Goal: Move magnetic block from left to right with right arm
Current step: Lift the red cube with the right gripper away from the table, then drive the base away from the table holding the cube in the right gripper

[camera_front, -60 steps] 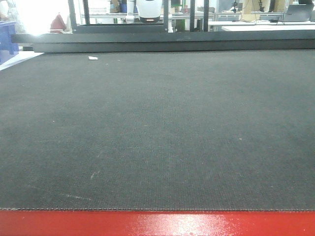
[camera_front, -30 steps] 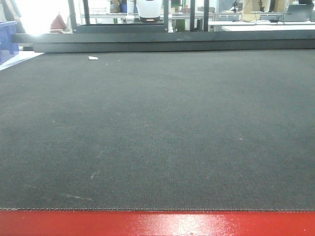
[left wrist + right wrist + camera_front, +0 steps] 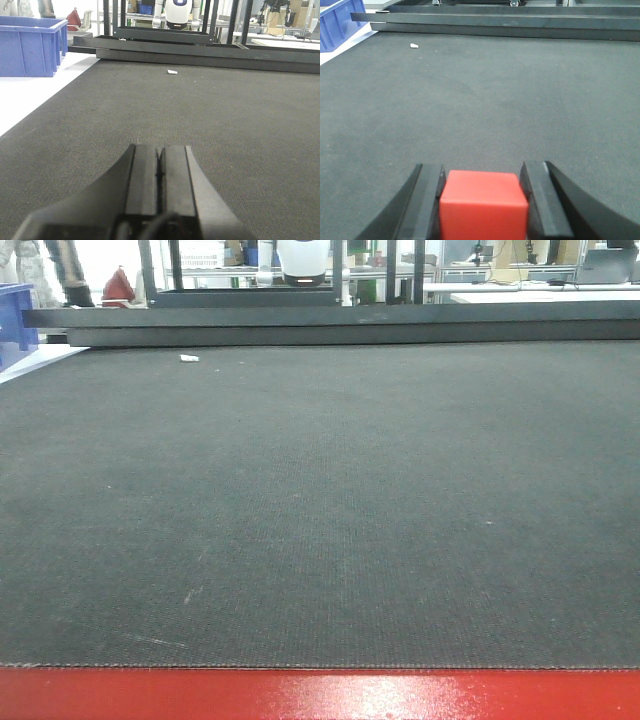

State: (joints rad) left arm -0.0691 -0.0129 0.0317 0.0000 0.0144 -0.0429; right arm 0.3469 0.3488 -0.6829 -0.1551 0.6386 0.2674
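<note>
The magnetic block (image 3: 483,202), a plain red cube, sits between the two black fingers of my right gripper (image 3: 482,170) in the right wrist view. Both fingers press against its sides, and its underside is cut off by the frame's lower edge. My left gripper (image 3: 160,147) hovers low over the dark mat (image 3: 225,115) with its pads pressed together and nothing between them. The front view shows only the mat (image 3: 320,490); neither gripper nor the block appears there.
A small white scrap (image 3: 188,358) lies on the mat near the far left. A blue crate (image 3: 27,45) stands off the mat's left edge. A black frame rail (image 3: 350,325) runs along the far side. A red strip (image 3: 320,695) borders the near edge.
Nothing on the mat has moved. A person's legs have come into view in the far left background.
</note>
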